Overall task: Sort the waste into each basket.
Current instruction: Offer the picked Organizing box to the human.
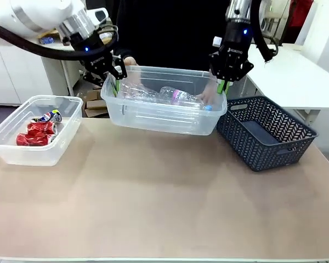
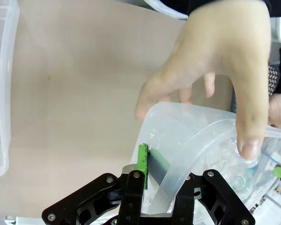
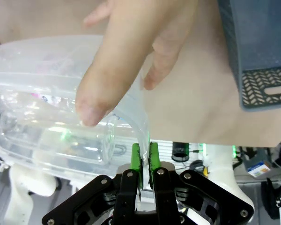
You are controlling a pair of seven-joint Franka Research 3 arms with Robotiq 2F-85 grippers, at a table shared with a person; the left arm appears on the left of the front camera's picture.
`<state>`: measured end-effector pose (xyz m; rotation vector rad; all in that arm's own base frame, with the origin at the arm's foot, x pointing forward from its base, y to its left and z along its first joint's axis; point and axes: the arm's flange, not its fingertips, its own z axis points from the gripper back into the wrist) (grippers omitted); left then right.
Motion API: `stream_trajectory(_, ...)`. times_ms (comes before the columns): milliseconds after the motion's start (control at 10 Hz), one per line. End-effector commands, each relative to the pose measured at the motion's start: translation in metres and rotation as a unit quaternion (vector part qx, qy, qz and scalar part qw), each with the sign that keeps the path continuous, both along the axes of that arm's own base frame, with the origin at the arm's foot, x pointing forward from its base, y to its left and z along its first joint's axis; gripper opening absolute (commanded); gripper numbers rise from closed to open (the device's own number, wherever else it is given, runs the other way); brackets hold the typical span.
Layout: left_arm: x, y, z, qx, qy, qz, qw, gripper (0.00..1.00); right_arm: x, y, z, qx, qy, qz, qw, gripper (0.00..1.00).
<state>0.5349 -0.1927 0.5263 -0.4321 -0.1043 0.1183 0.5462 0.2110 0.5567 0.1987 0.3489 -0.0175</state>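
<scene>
A large clear tub [image 1: 163,116] with clear plastic bottles [image 1: 175,96] in it hangs above the table's far side. My left gripper [image 1: 116,82] is shut on its left rim and my right gripper [image 1: 223,85] on its right rim. In the left wrist view the tub wall [image 2: 187,140] runs between the fingers [image 2: 143,164] of the left gripper [image 2: 159,176]. The right wrist view shows my right gripper [image 3: 144,161] pinching the rim [image 3: 141,126] between its green pads, with a bottle [image 3: 47,136] inside. The person's hands [image 2: 215,70] [image 3: 131,56] rest on both ends of the tub.
A smaller clear tub [image 1: 11,150] at the left holds crushed red cans [image 1: 35,134] and a blue-and-white can [image 1: 50,116]. The dark blue lattice basket [image 1: 266,134] stands at the right, close under the big tub's right end. Behind the tub stands the person.
</scene>
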Motion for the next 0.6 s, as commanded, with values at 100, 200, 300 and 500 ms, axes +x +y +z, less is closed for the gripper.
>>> stream_trajectory(100,0.034,0.003,-0.001,-0.015,0.015,0.013,1.000,0.06,0.018,-0.009,-0.004,0.022,0.026,-0.035,0.999,0.08)
stream_trajectory(200,0.011,-0.001,-0.006,-0.002,0.007,0.000,1.000,0.06,0.008,-0.004,-0.003,0.008,0.005,-0.009,1.000,0.08)
stream_trajectory(300,0.011,-0.001,-0.006,-0.002,0.007,0.000,1.000,0.06,0.008,-0.004,-0.003,0.008,0.005,-0.009,1.000,0.08)
stream_trajectory(500,0.011,-0.001,-0.006,-0.002,0.007,0.000,1.000,0.06,0.008,-0.004,-0.003,0.008,0.005,-0.009,1.000,0.08)
